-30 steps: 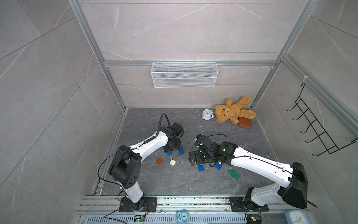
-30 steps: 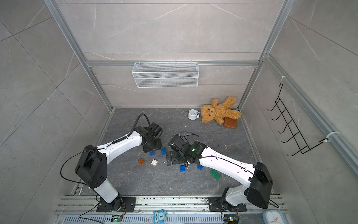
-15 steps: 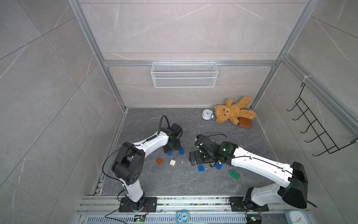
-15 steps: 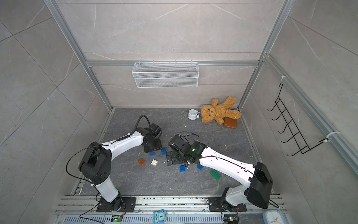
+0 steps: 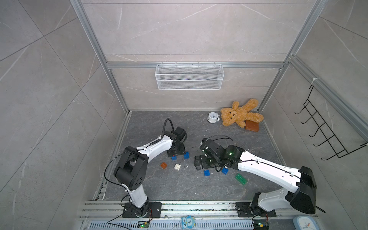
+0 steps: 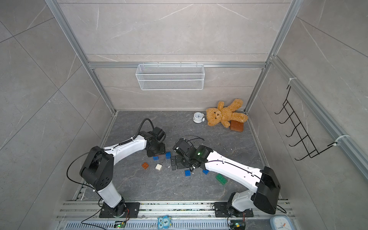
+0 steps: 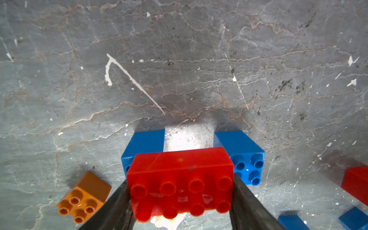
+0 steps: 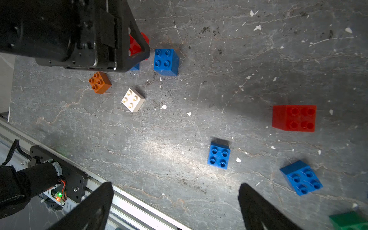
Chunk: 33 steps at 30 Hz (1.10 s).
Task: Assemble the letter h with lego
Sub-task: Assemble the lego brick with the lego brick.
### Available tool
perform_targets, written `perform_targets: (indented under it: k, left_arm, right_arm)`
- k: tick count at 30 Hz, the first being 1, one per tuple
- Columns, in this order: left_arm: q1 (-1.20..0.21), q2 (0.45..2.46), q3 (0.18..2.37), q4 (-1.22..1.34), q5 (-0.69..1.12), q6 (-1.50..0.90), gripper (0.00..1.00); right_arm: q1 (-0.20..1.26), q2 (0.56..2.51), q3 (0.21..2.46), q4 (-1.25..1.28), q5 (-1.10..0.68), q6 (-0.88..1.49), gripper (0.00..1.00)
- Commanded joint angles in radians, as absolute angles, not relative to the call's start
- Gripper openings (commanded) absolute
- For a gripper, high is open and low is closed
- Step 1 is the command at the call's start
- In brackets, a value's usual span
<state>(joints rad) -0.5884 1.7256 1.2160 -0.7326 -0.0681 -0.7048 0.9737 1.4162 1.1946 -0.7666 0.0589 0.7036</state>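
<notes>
The left gripper (image 7: 180, 191) grips a long red brick (image 7: 179, 165) over a blue pair (image 7: 242, 151).
Nearest lie a green brick (image 5: 241, 178) and two blue bricks (image 5: 206, 172), beside the right gripper (image 8: 175, 187), whose jaws stand wide apart. Beyond sit a white brick (image 5: 177, 166) and a brown brick (image 5: 163, 165). Farthest, the red brick spans the gap between the blue pair; contact unclear.
</notes>
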Motion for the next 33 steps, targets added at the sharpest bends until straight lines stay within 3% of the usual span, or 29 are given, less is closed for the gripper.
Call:
perform_targets:
  k: [1,33]
  left_arm:
    - [-0.581,1.659,1.236,-0.772,-0.061,-0.677,0.0]
    - [-0.548,1.692,1.193,-0.747,-0.021,-0.652,0.0]
  right_arm:
    - [0.968,1.424,1.192,-0.779,0.054,0.71,1.0]
    - [0.97,1.472,1.198,-0.755,0.036,0.712,1.0]
